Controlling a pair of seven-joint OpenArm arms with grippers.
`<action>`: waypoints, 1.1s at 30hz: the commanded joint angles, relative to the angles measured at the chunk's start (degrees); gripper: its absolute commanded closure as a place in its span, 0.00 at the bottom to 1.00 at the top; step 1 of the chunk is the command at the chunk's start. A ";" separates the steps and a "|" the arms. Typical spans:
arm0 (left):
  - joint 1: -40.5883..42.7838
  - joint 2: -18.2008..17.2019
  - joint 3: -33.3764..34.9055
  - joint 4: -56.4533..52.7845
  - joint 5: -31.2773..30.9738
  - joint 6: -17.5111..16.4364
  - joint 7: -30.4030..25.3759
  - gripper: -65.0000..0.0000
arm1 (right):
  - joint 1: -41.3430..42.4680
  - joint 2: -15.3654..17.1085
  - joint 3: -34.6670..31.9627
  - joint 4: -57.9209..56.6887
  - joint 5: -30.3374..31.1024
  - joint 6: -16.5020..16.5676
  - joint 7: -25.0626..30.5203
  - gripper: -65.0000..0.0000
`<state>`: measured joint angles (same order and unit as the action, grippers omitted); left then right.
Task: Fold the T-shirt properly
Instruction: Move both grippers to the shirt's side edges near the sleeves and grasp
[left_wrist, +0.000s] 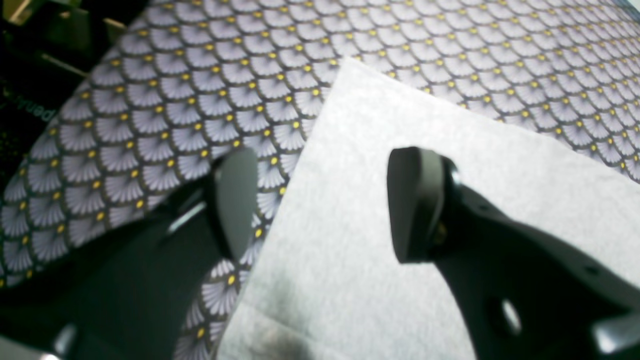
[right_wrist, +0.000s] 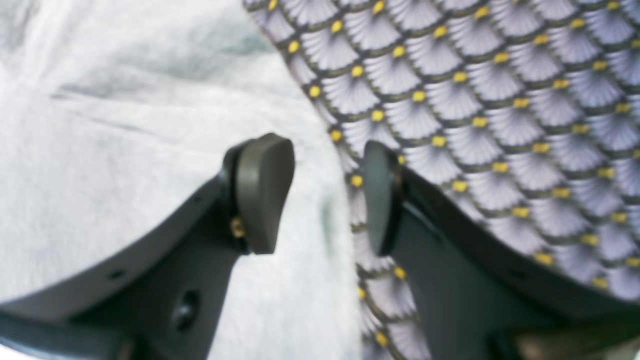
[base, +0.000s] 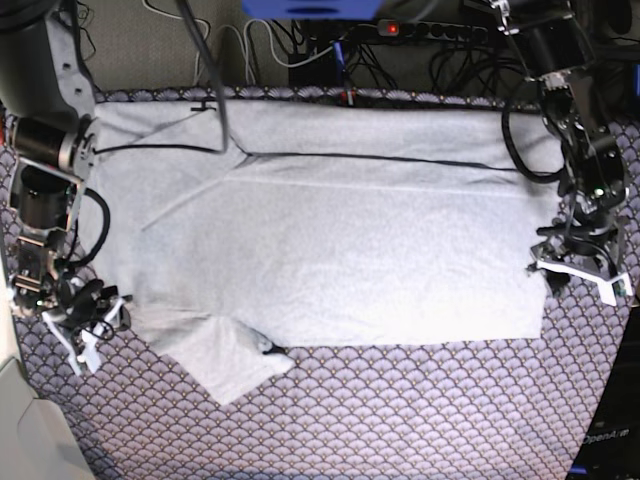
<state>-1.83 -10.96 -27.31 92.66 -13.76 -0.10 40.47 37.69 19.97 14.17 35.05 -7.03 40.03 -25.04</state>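
Both pincers gape empty: left gripper (left_wrist: 320, 205) straddles T-shirt (base: 350, 240) right corner, right gripper (right_wrist: 325, 195) its left edge.

Left wrist view. The left gripper (left_wrist: 320, 205) fills the lower part of the view with its jaws parted and nothing between them. One fingertip (left_wrist: 235, 200) lies over the tablecloth (left_wrist: 200, 100), whose purple-grey scallops carry yellow dots; the other fingertip (left_wrist: 415, 205) lies over the light-grey T-shirt (left_wrist: 350, 200). A straight edge of the T-shirt runs between the two fingertips, ending in a corner higher up. Neither fingertip touches the fabric. Dark equipment occupies the upper left corner.
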 joint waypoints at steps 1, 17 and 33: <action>-0.86 -0.86 -0.16 1.45 -0.44 -0.12 -1.48 0.39 | 1.74 0.74 0.02 -0.28 0.65 -0.03 2.31 0.57; -0.68 -0.95 -0.25 1.97 -0.44 -0.12 -1.57 0.39 | 1.91 0.82 0.02 -5.99 0.65 -1.48 9.61 0.57; -0.59 -0.60 -0.25 1.97 -0.53 -0.12 -1.57 0.39 | 0.68 0.65 0.11 -6.08 0.65 -6.93 12.16 0.57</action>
<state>-1.50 -10.76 -27.53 93.38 -13.96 -0.19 40.47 37.04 19.84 14.17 28.23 -7.05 33.08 -14.13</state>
